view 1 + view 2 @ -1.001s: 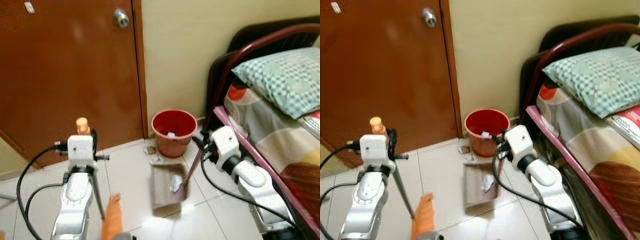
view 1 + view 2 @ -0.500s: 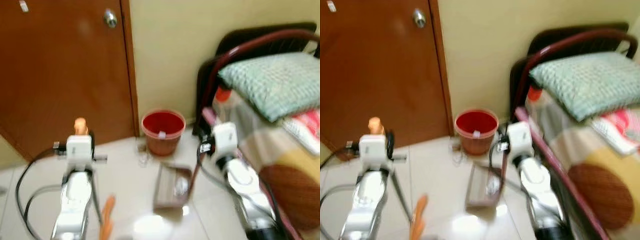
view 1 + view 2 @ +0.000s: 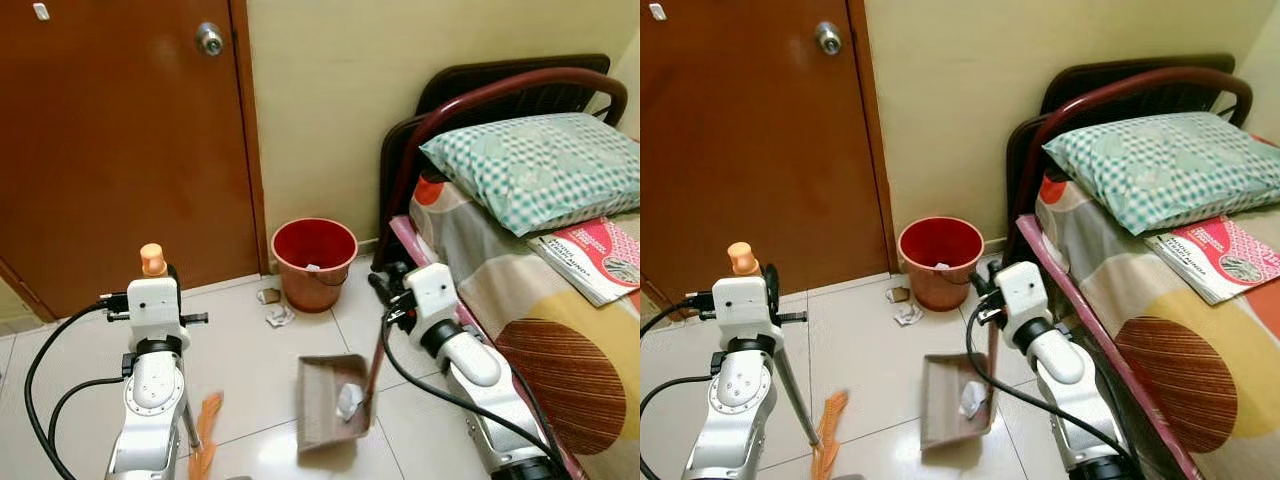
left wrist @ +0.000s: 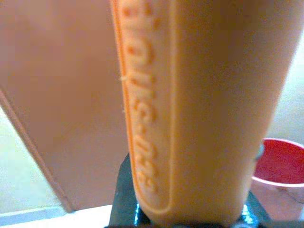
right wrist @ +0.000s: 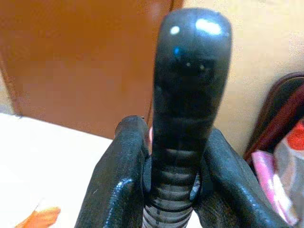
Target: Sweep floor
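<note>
Right gripper (image 5: 173, 190) clamps the black ribbed handle (image 5: 190, 95) of the brown long-handled dustpan (image 3: 330, 400), which holds white crumpled paper (image 3: 349, 401) on the tiled floor (image 3: 250, 340). Left gripper (image 4: 190, 213) grips the orange plastic broom handle (image 4: 199, 104). Red round plastic bucket (image 3: 314, 262) stands at the wall by the door.

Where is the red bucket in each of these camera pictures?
Left eye view: the red bucket stands on the floor against the wall, between the door and the bed.
Right eye view: the same spot, left of centre.
Left wrist view: its rim at the edge, behind the orange broom handle.
Right wrist view: I cannot find it.
Shared landmark: the brown door.
</note>
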You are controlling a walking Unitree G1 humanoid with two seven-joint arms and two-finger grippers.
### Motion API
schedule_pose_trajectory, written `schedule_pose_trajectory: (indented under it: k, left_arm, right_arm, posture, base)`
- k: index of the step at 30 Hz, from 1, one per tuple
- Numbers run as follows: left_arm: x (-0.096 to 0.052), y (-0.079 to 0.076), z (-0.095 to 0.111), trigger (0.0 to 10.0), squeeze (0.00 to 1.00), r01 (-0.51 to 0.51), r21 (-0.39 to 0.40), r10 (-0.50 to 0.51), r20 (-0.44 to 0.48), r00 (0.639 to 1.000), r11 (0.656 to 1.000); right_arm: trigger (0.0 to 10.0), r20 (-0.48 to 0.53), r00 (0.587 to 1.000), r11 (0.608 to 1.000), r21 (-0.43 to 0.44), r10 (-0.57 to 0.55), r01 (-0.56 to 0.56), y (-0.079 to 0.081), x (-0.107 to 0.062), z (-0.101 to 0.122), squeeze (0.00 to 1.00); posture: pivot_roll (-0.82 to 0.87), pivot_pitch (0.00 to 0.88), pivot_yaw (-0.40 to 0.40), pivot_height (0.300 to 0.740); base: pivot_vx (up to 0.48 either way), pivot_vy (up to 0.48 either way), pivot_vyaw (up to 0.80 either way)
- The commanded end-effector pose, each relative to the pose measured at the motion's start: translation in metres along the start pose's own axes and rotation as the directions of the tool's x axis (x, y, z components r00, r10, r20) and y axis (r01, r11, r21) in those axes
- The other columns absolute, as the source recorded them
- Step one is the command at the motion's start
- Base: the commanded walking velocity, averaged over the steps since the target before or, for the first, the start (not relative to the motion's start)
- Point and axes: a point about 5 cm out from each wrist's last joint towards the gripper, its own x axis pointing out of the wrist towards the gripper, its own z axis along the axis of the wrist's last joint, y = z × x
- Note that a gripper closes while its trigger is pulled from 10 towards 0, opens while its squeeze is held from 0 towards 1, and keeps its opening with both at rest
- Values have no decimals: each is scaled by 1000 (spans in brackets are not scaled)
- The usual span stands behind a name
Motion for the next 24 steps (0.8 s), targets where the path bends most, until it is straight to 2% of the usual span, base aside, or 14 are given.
schedule_pose_trajectory:
  k: [1,9,13,16,20,24]
  left_arm:
    - [0,6,-2,10000,0,-17,28,17,-2,1000,999]
    - [3,5,1,10000,0,8,18,-8,5,1000,1000]
    - [5,4,2,10000,0,10,11,-10,8,1000,1000]
    - [4,5,1,10000,0,4,3,-4,6,1000,1000]
    - [3,16,-4,10000,0,-60,44,60,-16,998,997]
    - [4,22,-9,10000,0,-95,62,97,-36,995,994]
  right_arm:
    - [10000,42,999,1000,-26,-3,4,-4,-1,7,0]
    - [10000,72,997,999,-27,-18,20,-5,0,13,0]
    - [10000,101,994,999,21,-39,37,-9,2,21,0]
    - [10000,135,990,998,57,-42,34,-12,5,32,0]
    - [10000,203,976,988,145,-74,45,-24,13,58,0]
    - [10000,260,958,979,192,-118,68,-38,21,80,0]
  posture:
    - [7,3,-28,740]
    - [7,5,-24,740]
    - [7,5,-24,740]
    - [3,8,-21,740]
    - [0,9,-19,740]
    - [2,9,-22,740]
  base:
    - [0,0,0]
    - [0,0,0]
    - [0,0,0]
    - [0,0,0]
    - [0,0,0]
    - [0,0,0]
